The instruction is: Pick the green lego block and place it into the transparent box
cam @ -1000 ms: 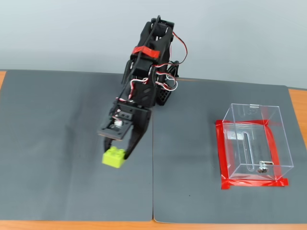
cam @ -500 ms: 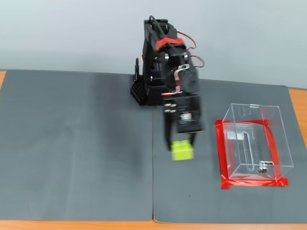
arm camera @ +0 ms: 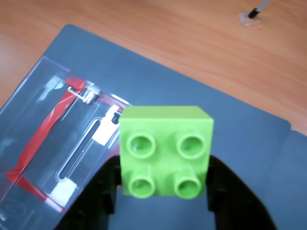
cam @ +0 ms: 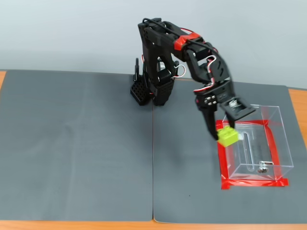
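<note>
Clamped between the black fingers of the end effector [cam: 224,134], studs facing the wrist camera, and held in the air at the near-left wall of the clear box [cam: 268,143], likely so a small carry over that wall drops it inside. Green brick [arm camera: 165,151]: lime, square, four round hollow-topped studs, glossy plastic, far smaller than the box.
</note>
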`<state>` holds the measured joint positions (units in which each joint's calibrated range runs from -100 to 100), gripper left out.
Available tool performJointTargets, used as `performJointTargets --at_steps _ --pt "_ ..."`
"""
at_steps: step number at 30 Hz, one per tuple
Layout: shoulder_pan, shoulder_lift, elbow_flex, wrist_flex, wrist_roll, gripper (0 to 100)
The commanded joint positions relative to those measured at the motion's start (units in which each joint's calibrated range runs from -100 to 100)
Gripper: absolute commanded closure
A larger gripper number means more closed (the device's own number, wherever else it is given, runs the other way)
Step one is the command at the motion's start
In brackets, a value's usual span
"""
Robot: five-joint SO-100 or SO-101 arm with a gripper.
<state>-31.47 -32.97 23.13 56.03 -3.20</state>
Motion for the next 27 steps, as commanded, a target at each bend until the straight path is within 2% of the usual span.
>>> performJointTargets --at_steps 1,11,21,27 --pt "-4.0 -1.3 -3.6 -0.4 0.2 91" --pt "-13.4 2.1 -4.4 -0.5 0.1 91" --pt "-15.8 12.8 -14.2 -0.5 -0.2 91" --pt "-15.8 15.2 -14.8 -0.3 -0.1 91"
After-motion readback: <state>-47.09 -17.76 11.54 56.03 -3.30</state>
